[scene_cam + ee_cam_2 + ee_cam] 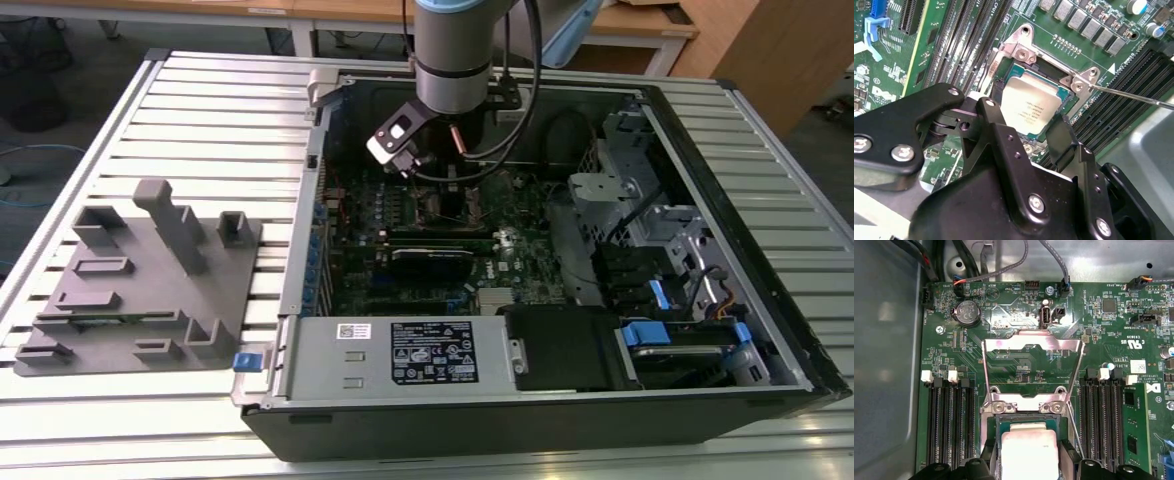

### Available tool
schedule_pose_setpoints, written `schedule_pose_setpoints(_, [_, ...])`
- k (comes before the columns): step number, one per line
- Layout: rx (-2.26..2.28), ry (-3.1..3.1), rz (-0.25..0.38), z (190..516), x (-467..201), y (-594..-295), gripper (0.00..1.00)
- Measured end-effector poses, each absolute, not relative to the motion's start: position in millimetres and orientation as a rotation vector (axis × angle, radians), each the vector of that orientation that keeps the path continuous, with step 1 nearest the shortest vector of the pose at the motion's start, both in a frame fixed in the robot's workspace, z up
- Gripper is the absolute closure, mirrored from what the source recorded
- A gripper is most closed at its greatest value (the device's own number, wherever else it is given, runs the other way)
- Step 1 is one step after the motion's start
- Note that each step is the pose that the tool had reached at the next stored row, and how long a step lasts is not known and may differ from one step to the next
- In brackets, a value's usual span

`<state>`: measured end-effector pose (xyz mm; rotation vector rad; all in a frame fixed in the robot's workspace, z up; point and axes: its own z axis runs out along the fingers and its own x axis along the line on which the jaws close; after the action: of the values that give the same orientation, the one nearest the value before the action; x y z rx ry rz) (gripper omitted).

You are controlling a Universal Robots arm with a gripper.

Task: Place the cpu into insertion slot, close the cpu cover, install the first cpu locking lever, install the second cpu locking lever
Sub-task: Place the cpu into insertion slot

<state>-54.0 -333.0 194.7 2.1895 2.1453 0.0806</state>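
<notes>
Silver-grey metal is showing on the chip (1030,106), which is being held squarely at the socket (1021,54), level with its rim or just within it, so that it can sit flat. The hand (1025,116) is being poised right over the socket, straddling the chip; whether it is gripping cannot be told. The cover (1004,343) is being shown swung up beyond the socket, and the thin lever (1134,96) angled out beside it, so that the opening is unobstructed.
</notes>
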Motion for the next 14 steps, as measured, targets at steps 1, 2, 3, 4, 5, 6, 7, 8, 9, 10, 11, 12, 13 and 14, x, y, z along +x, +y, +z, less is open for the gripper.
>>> schedule_pose_setpoints(1, [2.19,2.145,0.081,194.6,-53.9,-333.0,0.39])
schedule_pose_setpoints(2, [2.19,2.145,0.081,194.7,-53.9,-333.0,0.39])
schedule_pose_setpoints(3, [2.189,2.145,0.081,194.9,-53.9,-333.0,0.39])
schedule_pose_setpoints(4, [2.189,2.145,0.079,194.9,-53.9,-333.0,0.39])
schedule_pose_setpoints(5, [2.188,2.144,0.073,194.9,-53.9,-333.1,0.39])
schedule_pose_setpoints(6, [2.187,2.143,0.069,194.9,-53.9,-333.1,0.39])
schedule_pose_setpoints(7, [2.187,2.143,0.069,194.9,-53.9,-333.1,0.39])
schedule_pose_setpoints(8, [2.187,2.143,0.068,194.8,-54.0,-333.1,0.39])
schedule_pose_setpoints(9, [2.187,2.143,0.069,194.4,-54.0,-333.0,0.39])
schedule_pose_setpoints(10, [2.187,2.143,0.069,193.9,-53.9,-333.0,0.39])
schedule_pose_setpoints(11, [2.188,2.143,0.069,193.6,-53.9,-333.0,0.39])
schedule_pose_setpoints(12, [2.188,2.142,0.069,193.2,-53.9,-333.0,0.39])
schedule_pose_setpoints(13, [2.188,2.142,0.069,192.8,-54.0,-332.8,0.39])
schedule_pose_setpoints(14, [2.188,2.142,0.069,192.5,-54.0,-332.7,0.39])
